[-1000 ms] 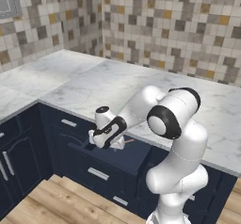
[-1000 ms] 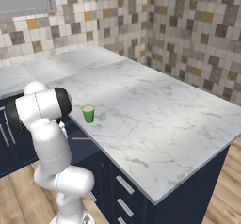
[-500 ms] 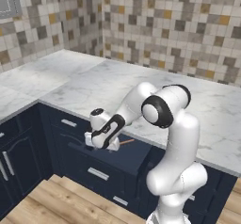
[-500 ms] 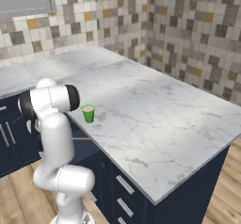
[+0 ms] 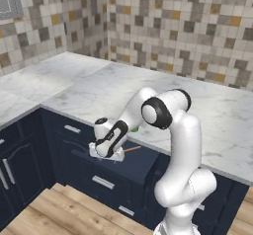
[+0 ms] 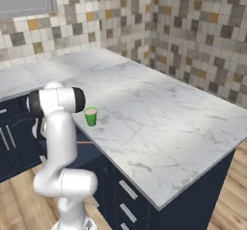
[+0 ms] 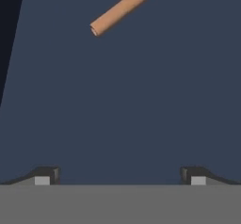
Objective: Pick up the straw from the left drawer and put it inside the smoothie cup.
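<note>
Its jaws spread wide and empty, the gripper (image 7: 120, 176) hung over the open left drawer (image 5: 143, 162), where the straw (image 7: 127, 6) lay flat just ahead, apparently lining up a grasp, with the smoothie cup (image 6: 90, 116) on the counter (image 6: 159, 122).

- Left base view is sitting behind the arm on its left, looking forward and down across the marble counter (image 5: 94, 88) toward the tiled corner, mid range.
- Right base view is sitting behind on the right, looking down the same counter (image 6: 159, 122) from the other side.
- Both are sharing the counter, the arm and the left drawer (image 5: 136, 162).
- Hand view is looking along the fingers, very close, straight onto the drawer floor (image 7: 141, 100).
</note>
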Available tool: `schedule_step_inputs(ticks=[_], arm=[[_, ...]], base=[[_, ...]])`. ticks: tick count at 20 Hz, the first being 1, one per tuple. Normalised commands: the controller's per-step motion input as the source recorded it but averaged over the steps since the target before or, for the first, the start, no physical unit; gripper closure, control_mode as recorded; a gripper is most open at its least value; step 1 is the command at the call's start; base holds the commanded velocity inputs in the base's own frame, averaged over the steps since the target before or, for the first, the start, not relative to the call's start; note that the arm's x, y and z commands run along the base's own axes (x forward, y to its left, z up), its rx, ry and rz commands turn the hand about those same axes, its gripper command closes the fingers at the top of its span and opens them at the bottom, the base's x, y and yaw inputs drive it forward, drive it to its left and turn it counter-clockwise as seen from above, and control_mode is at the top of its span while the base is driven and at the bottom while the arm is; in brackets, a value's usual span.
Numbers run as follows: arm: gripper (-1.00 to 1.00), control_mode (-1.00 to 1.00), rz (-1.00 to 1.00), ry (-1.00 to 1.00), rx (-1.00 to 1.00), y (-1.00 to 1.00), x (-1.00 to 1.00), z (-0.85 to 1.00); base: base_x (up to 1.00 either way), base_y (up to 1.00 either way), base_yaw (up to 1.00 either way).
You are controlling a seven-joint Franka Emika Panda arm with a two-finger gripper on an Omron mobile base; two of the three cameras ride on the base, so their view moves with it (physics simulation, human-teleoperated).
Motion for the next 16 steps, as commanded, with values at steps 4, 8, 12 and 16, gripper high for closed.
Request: schedule_step_inputs(ticks=[4,8,12,16], arm=[[-1.00,-1.00,0.00,0.11,-0.01,0.10,0.00,-0.24],[-1.00,-1.00,0.00,0.14,-0.01,0.16,-0.23,-0.12],[-1.00,-1.00,0.00,0.15,-0.03,0.34,-0.69,-0.06],[-1.00,-1.00,0.01,0.08,-0.04,0.46,-1.00,-0.04]], base=[[0.00,0.00,0.00],[0.00,0.00,0.00],[0.00,0.00,0.00],[0.00,0.00,0.00]])
